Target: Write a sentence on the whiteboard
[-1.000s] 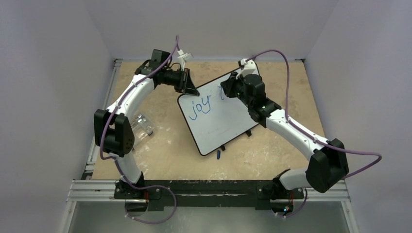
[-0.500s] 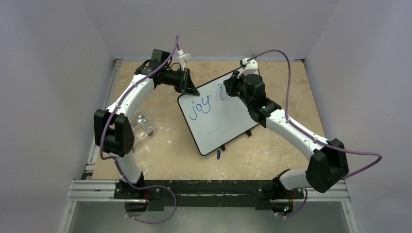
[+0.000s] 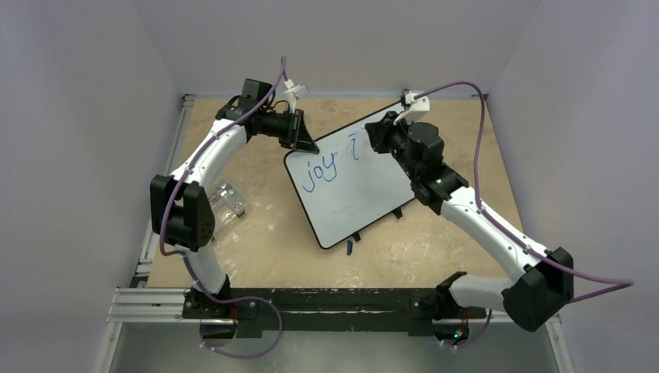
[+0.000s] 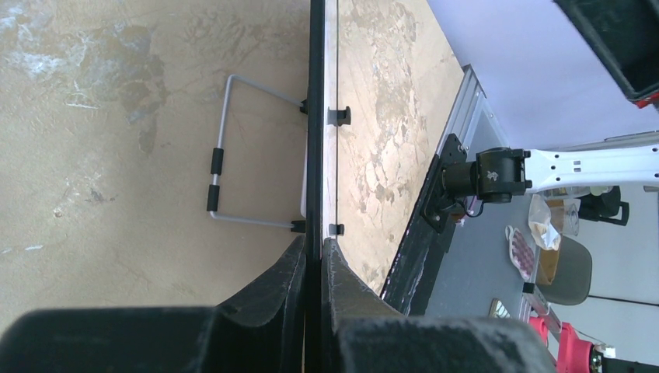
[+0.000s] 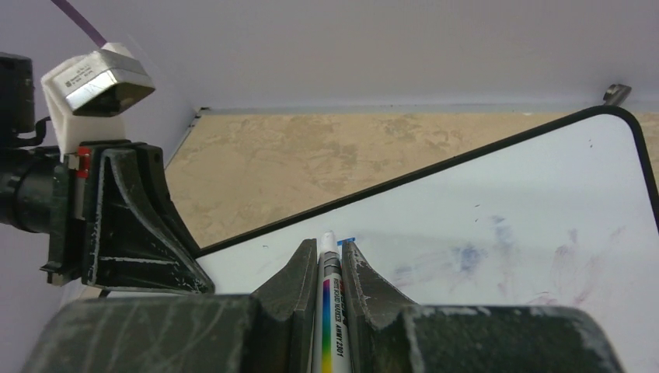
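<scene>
whiteboard (image 3: 353,198) angled on table (image 3: 268,241), wire stand (image 4: 219,163) behind it | left gripper (image 4: 320,255) clamped on board's black far-left edge | right gripper (image 5: 322,255) pinching marker (image 5: 329,303), tip at board face, contact unclear | sentence (image 3: 320,172): blue "joy" plus an "i" | small blue object (image 3: 350,248) by board's near edge

My right arm (image 3: 420,151) is covering the far corner of the whiteboard (image 3: 350,194), so the sentence (image 3: 322,172) is showing only "joy" and an "i". My right pincer (image 5: 326,247) is hiding most of the marker (image 5: 329,287), whose barrel is running off the lower edge. My left pincer (image 4: 313,245) is viewing the board edge-on, its writing face hidden. A blue speck (image 3: 349,247) on the desk (image 3: 272,241) is appearing too small to name.
</scene>
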Controlling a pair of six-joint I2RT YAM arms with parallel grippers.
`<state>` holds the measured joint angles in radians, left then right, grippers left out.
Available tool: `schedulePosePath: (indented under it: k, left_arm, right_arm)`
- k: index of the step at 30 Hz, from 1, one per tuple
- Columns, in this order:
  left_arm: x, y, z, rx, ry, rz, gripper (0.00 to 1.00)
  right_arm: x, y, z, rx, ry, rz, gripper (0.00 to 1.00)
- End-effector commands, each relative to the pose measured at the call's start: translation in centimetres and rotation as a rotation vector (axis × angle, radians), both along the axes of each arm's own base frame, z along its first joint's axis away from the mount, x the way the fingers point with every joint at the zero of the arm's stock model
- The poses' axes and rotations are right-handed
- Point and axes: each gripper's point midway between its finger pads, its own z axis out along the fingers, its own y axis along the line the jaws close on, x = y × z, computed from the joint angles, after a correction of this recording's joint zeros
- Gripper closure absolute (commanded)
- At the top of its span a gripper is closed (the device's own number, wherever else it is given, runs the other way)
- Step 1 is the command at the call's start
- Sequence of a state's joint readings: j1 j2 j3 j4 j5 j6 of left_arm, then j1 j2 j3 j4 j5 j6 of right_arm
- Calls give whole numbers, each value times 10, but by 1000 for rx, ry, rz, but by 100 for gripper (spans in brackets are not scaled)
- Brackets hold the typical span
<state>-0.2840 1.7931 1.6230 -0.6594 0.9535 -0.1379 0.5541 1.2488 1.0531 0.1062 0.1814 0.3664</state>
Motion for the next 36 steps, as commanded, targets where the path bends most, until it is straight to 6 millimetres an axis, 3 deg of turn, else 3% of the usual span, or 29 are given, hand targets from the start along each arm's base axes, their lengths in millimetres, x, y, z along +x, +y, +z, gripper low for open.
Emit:
schedulePosePath:
  k: [1, 9, 20, 36]
  left_arm:
    - [-5, -3, 41, -60, -147, -40, 100]
    - [-7, -4, 45, -71, -151, -44, 100]
    - [-10, -4, 53, -81, -172, -43, 100]
    - [-10, -3, 50, -81, -169, -41, 100]
  right_arm:
    - [-4, -14, 10, 22, -40, -46, 100]
    - [-5, -33, -7, -1, -18, -122, 100]
    - [-5, -36, -6, 10, -21, -133, 100]
    - [9, -37, -20, -21, 6, -162, 100]
